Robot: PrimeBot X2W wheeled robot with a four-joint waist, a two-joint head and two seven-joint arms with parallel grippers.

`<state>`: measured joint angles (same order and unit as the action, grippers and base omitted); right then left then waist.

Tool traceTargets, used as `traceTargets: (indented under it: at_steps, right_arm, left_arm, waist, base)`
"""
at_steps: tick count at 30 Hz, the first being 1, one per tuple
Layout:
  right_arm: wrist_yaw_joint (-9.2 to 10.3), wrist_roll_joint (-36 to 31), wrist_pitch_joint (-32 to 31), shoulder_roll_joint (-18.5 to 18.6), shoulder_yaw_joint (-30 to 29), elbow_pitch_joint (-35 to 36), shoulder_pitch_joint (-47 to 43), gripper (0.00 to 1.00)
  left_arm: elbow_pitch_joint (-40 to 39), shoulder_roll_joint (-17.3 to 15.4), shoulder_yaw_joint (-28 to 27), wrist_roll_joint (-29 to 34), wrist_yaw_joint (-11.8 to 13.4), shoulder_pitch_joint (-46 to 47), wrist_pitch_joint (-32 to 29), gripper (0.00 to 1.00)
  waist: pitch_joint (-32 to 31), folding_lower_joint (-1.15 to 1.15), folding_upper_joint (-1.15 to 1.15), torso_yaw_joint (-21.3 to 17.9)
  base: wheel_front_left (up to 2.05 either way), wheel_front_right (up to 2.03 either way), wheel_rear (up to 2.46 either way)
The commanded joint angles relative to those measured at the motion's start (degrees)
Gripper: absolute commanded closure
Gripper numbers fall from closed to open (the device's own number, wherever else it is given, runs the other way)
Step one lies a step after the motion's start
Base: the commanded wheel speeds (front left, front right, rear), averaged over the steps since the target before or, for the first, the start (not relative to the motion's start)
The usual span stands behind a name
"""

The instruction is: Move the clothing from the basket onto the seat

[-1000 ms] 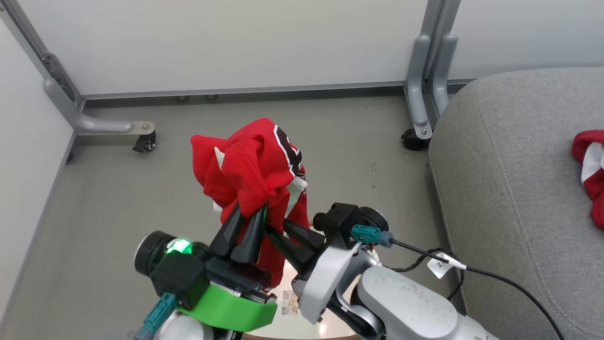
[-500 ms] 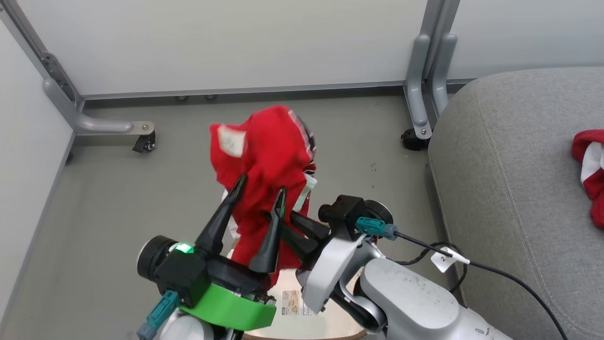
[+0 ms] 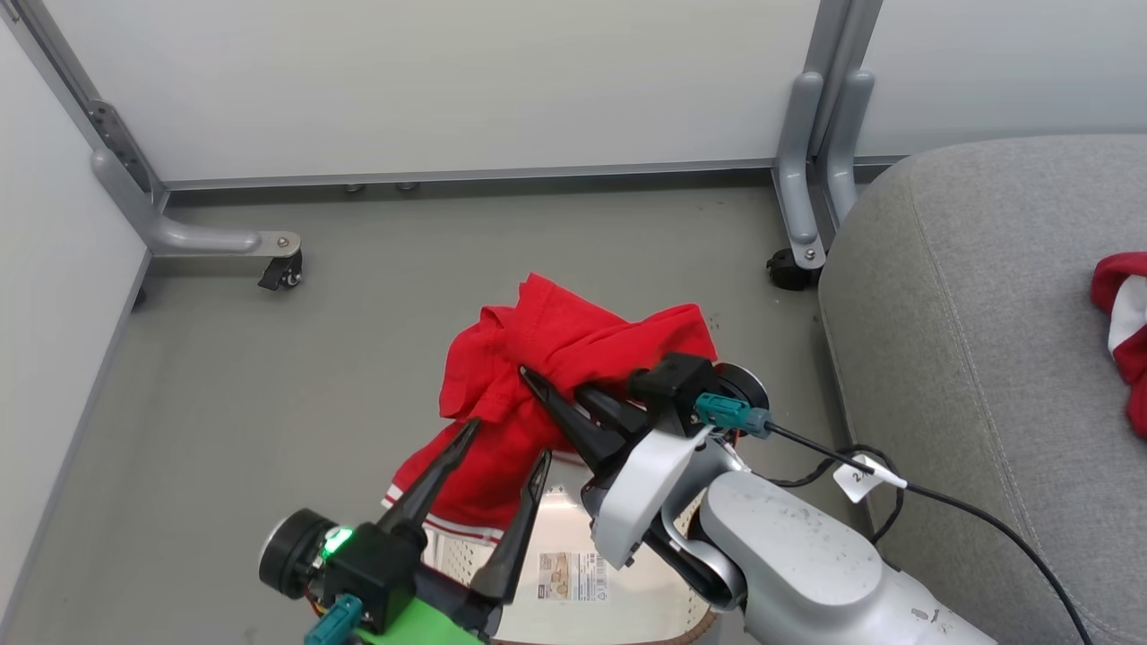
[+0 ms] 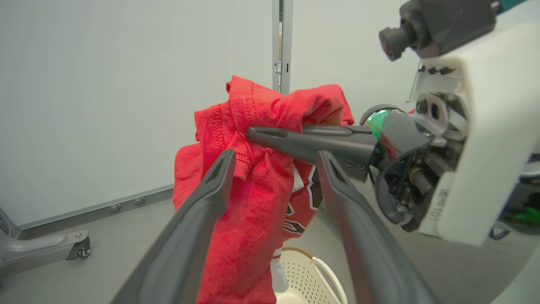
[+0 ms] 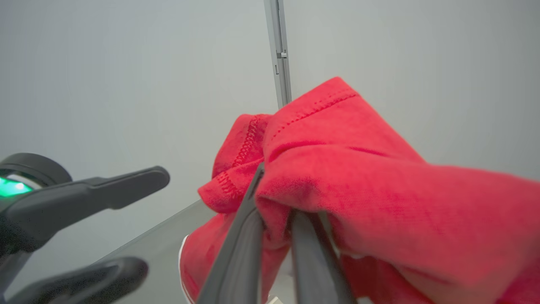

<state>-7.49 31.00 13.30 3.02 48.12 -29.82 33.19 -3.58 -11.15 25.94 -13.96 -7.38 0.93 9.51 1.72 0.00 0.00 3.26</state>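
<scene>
One red piece of the clothing (image 3: 547, 358) hangs in the air above the basket (image 3: 452, 555), pinched near its top by my right gripper (image 3: 542, 383), which is shut on it. The cloth (image 5: 358, 190) drapes over the right fingers (image 5: 240, 245). My left gripper (image 3: 506, 446) stands open just below and left of the grip, its fingers (image 4: 211, 198) on either side of the hanging cloth (image 4: 253, 211) without pinching it. A second red-and-white garment (image 3: 1120, 331) lies on the grey seat (image 3: 986, 358) at the right. The basket's perforated wall and handle (image 4: 306, 274) show under the cloth.
White partition panels on grey caster legs (image 3: 224, 240) close off the back and left. Another leg and caster (image 3: 793, 264) stand beside the seat's corner. A black cable (image 3: 941, 511) runs from my right wrist across the seat's front edge. Grey floor (image 3: 269, 376) spreads to the left.
My left gripper has opened, let go of the red garment and dropped back. The garment has slumped and now hangs from the right gripper alone. The camera shifted slightly.
</scene>
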Motion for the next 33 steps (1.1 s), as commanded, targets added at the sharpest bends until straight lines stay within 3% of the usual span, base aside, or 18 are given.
traceTargets:
  at_steps: [1, 11, 16, 33]
  right_arm:
    - [0.00, -0.48, 0.64, 0.29, -0.30, -0.25, 0.19, 1.00]
    - [0.00, -1.06, 0.81, 0.64, -1.24, -0.97, -1.16, 1.00]
    - [0.00, -1.35, 0.91, 0.76, -1.96, -0.80, -0.74, 1.00]
    - [0.00, -2.76, 1.53, 1.77, -5.94, -0.24, 0.38, 1.00]
  left_arm:
    - [0.22, -0.67, 0.26, 0.45, -0.13, -1.26, -0.42, 0.00]
    - [0.93, -1.92, 1.20, -0.11, 0.30, -2.84, -0.88, 0.00]
    - [0.65, -2.10, 1.24, -0.11, 0.72, -1.58, -0.49, 0.00]
    - [-0.34, -3.58, 2.49, 0.37, 1.02, 2.21, -1.13, 0.00]
  waist:
    - [0.00, 0.00, 0.00, 0.03]
    - [0.52, 0.00, 0.00, -0.44]
    - [1.62, 0.00, 0.00, -2.92]
    - [6.47, 0.00, 0.00, -21.30]
  base:
    - [0.00, 0.00, 0.00]
    - [0.00, 0.00, 0.00]
    - [0.00, 0.00, 0.00]
    - [0.00, 0.00, 0.00]
